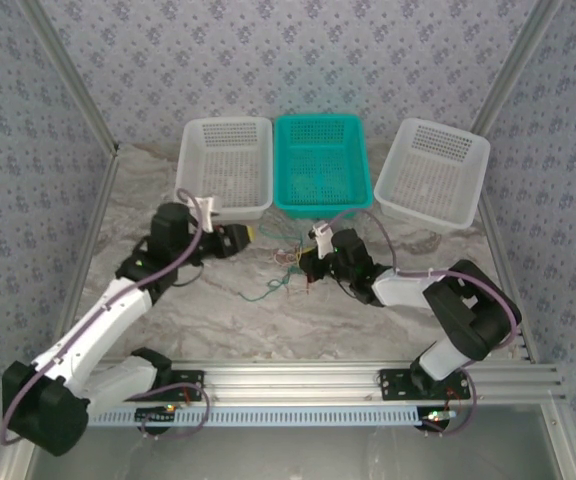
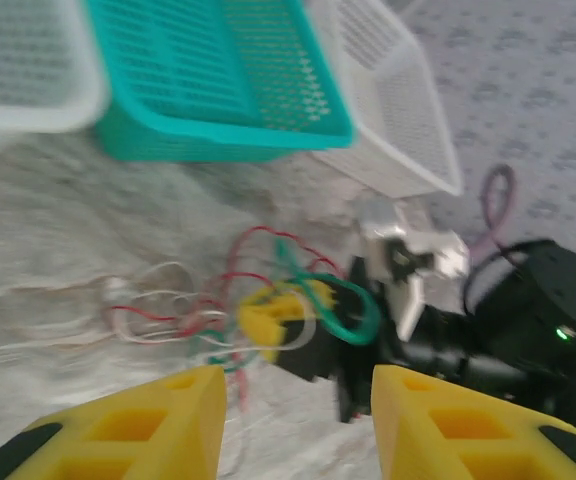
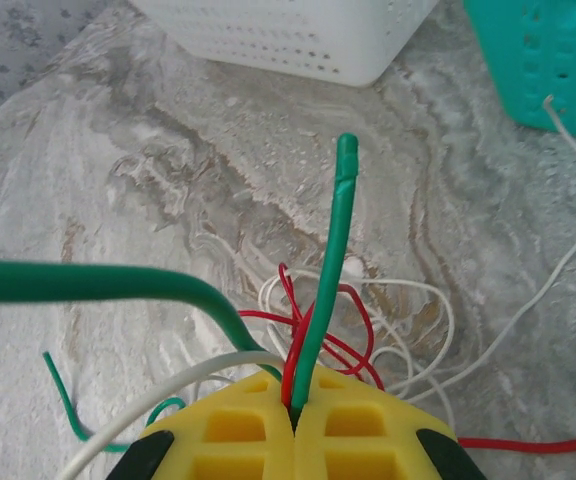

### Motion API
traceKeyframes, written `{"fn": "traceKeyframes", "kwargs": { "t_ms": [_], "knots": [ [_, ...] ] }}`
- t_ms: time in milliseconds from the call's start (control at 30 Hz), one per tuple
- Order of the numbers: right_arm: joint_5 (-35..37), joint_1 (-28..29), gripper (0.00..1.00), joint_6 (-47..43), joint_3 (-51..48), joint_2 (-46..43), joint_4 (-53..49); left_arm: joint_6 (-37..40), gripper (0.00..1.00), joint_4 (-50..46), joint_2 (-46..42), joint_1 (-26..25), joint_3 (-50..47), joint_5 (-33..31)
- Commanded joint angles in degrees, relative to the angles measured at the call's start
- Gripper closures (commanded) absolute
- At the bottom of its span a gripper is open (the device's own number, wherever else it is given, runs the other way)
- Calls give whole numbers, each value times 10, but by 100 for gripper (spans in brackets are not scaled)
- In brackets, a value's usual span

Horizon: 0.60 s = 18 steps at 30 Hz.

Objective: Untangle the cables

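left gripper (image 1: 251, 236): fingers (image 2: 128, 430) partly open with nothing between them, at 9 o'clock of the tangle and apart from it.
cables (image 1: 283, 262): red, green and cream wires in a loose knot on the marble tabletop (image 1: 218, 310), at 6 o'clock of the teal basket (image 1: 320, 205).
green wire (image 3: 333, 270): in the right wrist view, its long axis points to 12 o'clock with the free end uppermost.
right gripper (image 3: 293, 405): jaws pressed together on the green wire and a red strand, at 3 o'clock of the tangle.
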Motion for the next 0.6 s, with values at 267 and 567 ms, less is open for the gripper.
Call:
{"fn": "traceKeyframes", "kwargs": {
  "t_ms": [267, 567],
  "knots": [
    [13, 19, 100, 47, 71, -19, -94, -34, 49, 250, 89, -128, -26, -167],
    [12, 32, 100, 57, 77, -43, -120, -38, 56, 346, 198, -129, 13, -179]
  ]
}}
